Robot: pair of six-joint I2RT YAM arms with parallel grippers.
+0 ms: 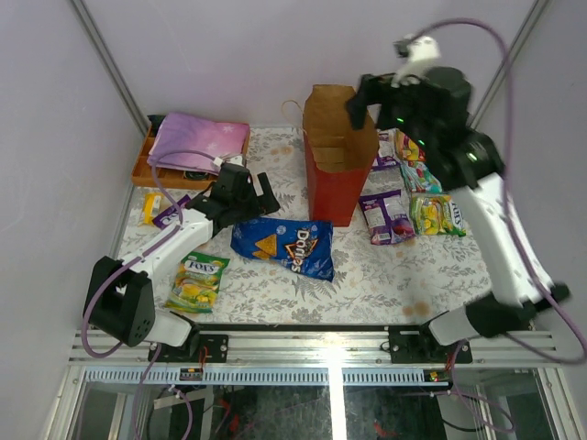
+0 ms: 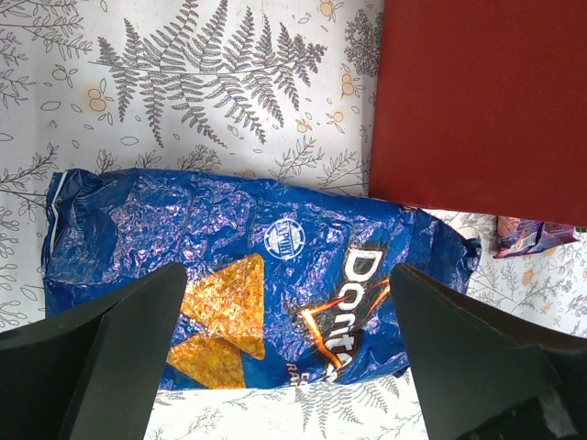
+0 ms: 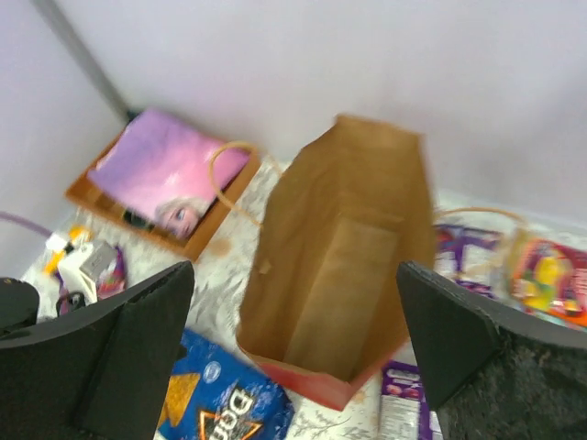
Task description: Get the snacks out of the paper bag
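Black left end effector (image 2: 286, 275) spread wide, gripping nothing, poised over the blue Doritos bag (image 2: 275, 229), which lies flat, glossy and crinkled, on the worktop (image 2: 183, 82) just beside the red paper bag (image 2: 477, 101). Right end effector (image 3: 295, 270) also wide open, holding nothing, above the upright bag's open mouth; brown kraft inside, thin beige handles (image 3: 225, 160). Worktop cloth is white, printed with grey ferns and small flowers; pale plain walls (image 1: 275, 46) behind. Green Fox's pack (image 1: 197, 280) near left arm's base. Purple packets (image 1: 387, 217) and yellow-green pack (image 1: 438, 215) right of the paper bag. Pink-purple cloth (image 1: 199, 139) on orange tray (image 1: 145, 170), far-left corner.
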